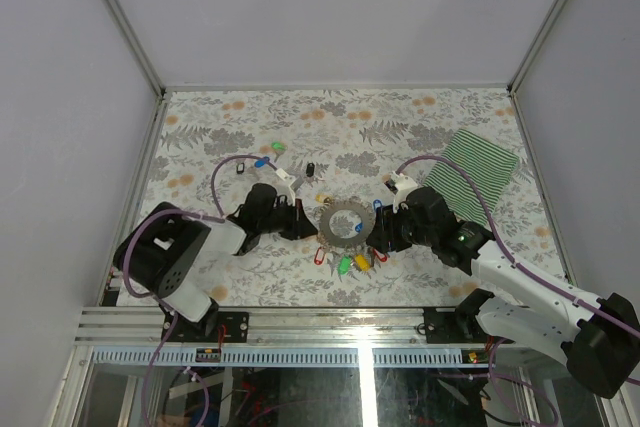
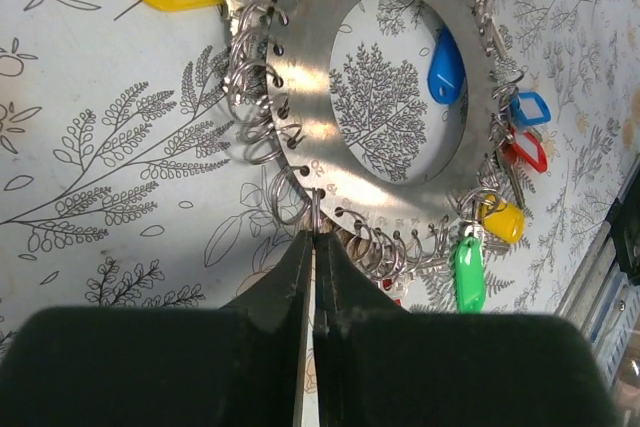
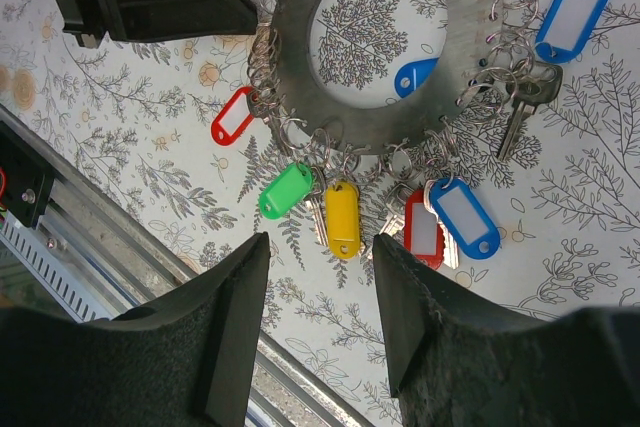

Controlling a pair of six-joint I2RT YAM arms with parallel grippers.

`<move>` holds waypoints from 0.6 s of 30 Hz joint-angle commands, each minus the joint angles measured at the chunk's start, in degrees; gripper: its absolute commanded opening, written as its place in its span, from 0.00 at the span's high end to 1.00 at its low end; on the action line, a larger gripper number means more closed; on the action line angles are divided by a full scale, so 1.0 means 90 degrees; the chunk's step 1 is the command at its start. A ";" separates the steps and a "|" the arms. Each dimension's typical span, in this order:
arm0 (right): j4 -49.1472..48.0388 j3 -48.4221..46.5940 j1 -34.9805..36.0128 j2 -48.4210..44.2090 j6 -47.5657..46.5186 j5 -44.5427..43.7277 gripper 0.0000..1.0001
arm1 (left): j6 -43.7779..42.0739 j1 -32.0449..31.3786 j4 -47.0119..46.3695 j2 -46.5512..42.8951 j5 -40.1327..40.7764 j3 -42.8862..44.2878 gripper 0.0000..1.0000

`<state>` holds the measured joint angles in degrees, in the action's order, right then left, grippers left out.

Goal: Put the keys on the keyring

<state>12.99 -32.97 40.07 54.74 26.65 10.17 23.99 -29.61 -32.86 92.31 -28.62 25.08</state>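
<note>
The keyring (image 1: 326, 222) is a flat grey metal ring lying mid-table, its rim (image 2: 300, 57) pierced with holes that carry small wire rings. Keys with green (image 3: 286, 190), yellow (image 3: 342, 217), red (image 3: 423, 230) and blue (image 3: 465, 217) heads hang from its near edge (image 3: 290, 17). A blue tag (image 2: 446, 67) lies inside the ring's opening. My left gripper (image 2: 313, 237) sits at the ring's left edge (image 1: 305, 222), shut on one small wire ring at the rim. On the ring's near right side my right gripper (image 3: 320, 247) stands open, just short of the yellow key, holding nothing.
Loose keys lie behind the ring: green (image 1: 277, 148), blue (image 1: 259, 162), black (image 1: 311, 169). A green striped cloth (image 1: 480, 172) lies at the back right. The table's metal front rail (image 3: 60, 237) runs close below the right gripper.
</note>
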 commanded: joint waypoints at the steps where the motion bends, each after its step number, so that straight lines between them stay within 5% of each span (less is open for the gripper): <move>1: -0.0229 -0.0203 0.0000 -0.0162 0.0007 0.0018 0.48 | -0.0278 -0.0041 0.0365 -0.0487 0.0121 0.0177 1.00; 18: -0.0587 -0.0221 0.0000 -0.0821 -0.0626 -0.0231 0.47 | -0.1744 -0.0055 0.2560 -0.2395 0.0339 0.1183 1.00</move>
<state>12.62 -32.97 40.07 51.64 24.86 9.65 14.11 -29.65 -14.90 74.41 -26.30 31.51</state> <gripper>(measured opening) 0.524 0.012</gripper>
